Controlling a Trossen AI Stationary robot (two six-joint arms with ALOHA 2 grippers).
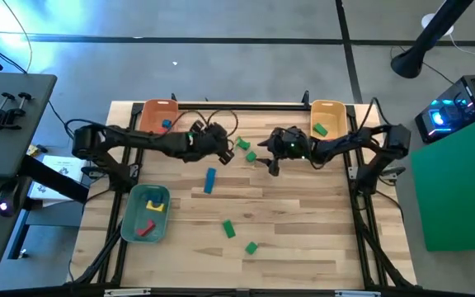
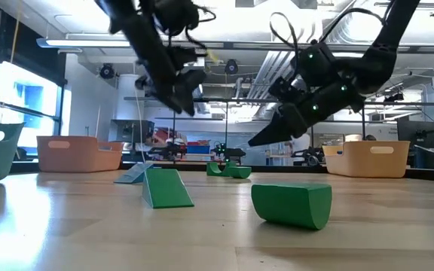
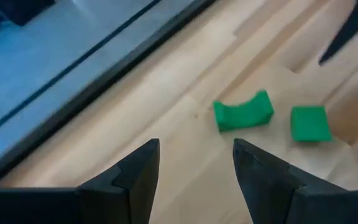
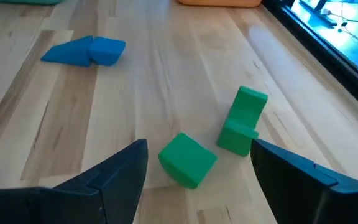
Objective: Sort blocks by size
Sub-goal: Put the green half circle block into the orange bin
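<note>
The left gripper (image 1: 223,147) hangs over the back of the table with its fingers open and empty; two small green blocks (image 1: 246,150) sit close together just to its right. The right gripper (image 1: 272,165) hangs wide open beside them; both could bump there and knock one away.

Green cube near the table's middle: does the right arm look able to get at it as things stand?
Probably yes. The right claw hangs open just above the green cube, nothing lying between; the arch-shaped green block sits beside it, seemingly apart.
</note>
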